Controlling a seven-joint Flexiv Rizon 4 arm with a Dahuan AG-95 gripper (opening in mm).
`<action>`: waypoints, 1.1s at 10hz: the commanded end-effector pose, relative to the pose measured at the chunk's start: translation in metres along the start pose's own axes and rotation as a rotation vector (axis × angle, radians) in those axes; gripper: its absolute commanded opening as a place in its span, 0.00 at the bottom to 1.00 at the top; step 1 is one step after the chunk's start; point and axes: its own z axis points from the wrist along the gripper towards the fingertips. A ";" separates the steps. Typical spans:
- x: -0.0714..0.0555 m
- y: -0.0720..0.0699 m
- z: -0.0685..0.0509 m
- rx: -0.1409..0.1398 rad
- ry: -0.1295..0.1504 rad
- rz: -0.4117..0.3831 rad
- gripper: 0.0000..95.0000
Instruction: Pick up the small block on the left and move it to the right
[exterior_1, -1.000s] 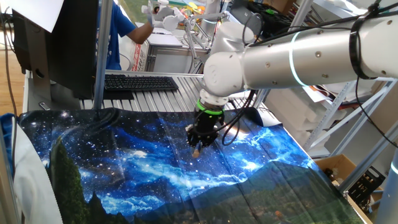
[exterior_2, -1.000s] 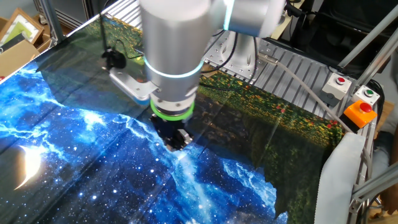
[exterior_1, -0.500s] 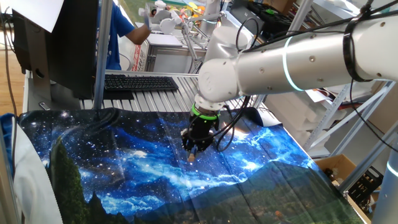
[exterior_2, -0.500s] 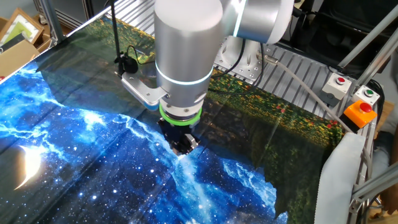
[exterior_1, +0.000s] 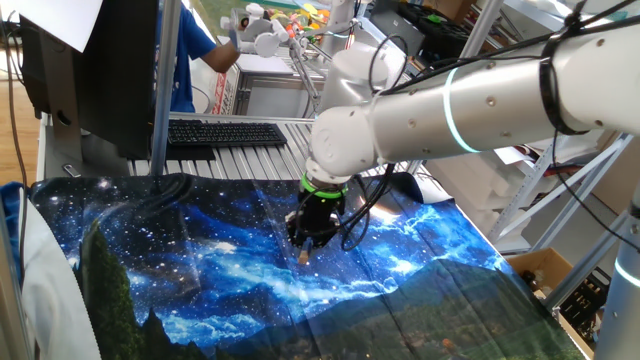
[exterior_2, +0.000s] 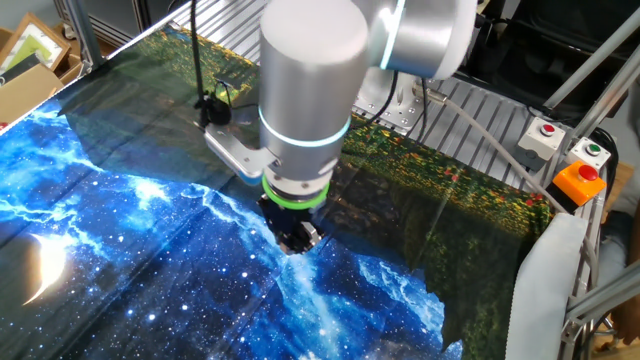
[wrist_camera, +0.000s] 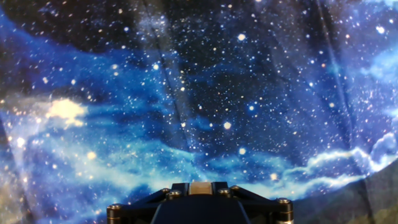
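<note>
The gripper (exterior_1: 306, 250) is clamped on the small block (exterior_1: 305, 257) — the tan cube sits pinched between the fingertips, low over the galaxy-print cloth (exterior_1: 200, 270). In the hand view the block (wrist_camera: 199, 188) shows between the jaws. Relative to the gripper, bare cloth spreads on every side; the keyboard (exterior_1: 225, 133) lies beyond the cloth's far edge.

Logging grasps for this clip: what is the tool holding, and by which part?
The block, pinched by its sides between the tips of the tool, its lower part poking out above the cloth.
</note>
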 end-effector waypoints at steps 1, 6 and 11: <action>0.001 0.002 0.005 -0.008 -0.001 0.038 0.40; 0.004 0.003 0.010 -0.013 0.002 0.061 0.40; 0.003 0.003 0.011 -0.017 0.010 0.064 0.40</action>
